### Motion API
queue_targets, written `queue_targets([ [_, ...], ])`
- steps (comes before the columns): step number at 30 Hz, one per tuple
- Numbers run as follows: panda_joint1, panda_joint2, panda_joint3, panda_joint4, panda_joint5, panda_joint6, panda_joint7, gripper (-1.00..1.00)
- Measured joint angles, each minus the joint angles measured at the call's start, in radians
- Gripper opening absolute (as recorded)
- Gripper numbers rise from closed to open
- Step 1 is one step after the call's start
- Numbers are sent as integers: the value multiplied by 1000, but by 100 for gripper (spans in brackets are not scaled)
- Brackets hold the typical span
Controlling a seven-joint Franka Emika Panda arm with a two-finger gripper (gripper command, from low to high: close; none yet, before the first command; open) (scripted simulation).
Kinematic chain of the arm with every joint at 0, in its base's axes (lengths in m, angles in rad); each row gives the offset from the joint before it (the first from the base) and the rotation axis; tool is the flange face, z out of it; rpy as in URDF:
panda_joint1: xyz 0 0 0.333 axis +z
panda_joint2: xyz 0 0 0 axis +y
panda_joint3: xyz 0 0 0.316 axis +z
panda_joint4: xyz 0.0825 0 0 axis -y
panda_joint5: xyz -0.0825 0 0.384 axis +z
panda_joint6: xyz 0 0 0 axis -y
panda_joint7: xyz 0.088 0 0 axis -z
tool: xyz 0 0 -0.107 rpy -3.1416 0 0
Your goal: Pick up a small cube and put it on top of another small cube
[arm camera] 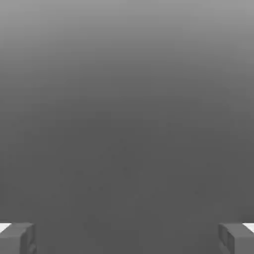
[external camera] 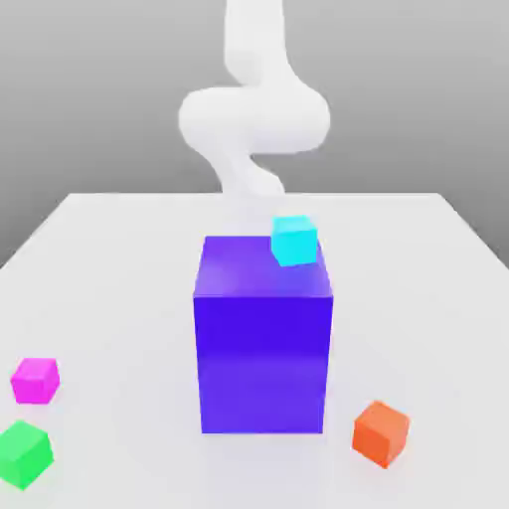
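White tabletop [external camera: 129, 268], white Panda arm [external camera: 254, 114], its gripper [arm camera: 127, 239] spread wide with nothing between the fingers, and, all outside that claw's grasp, a blue-violet block [external camera: 262, 363] carries a cyan cube [external camera: 294, 242], while orange [external camera: 381, 434], green [external camera: 25, 454] and magenta [external camera: 36, 381] cubes sit on the tabletop.

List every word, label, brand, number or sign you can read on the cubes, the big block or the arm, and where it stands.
None: I see no readable text on the small cyan cube, the large blue-violet block or the white robot arm, nor on the magenta, green and orange cubes.
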Motion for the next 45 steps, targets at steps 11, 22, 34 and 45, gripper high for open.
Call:
queue_targets([
  [11,-265,404,-76,-121,-38,196,355,0],
  [22,-486,806,-198,-241,60,390,607,0],
  [34,-598,1089,-111,-225,216,583,561,-100],
  [45,-510,911,-163,-195,99,375,720,-100],
])
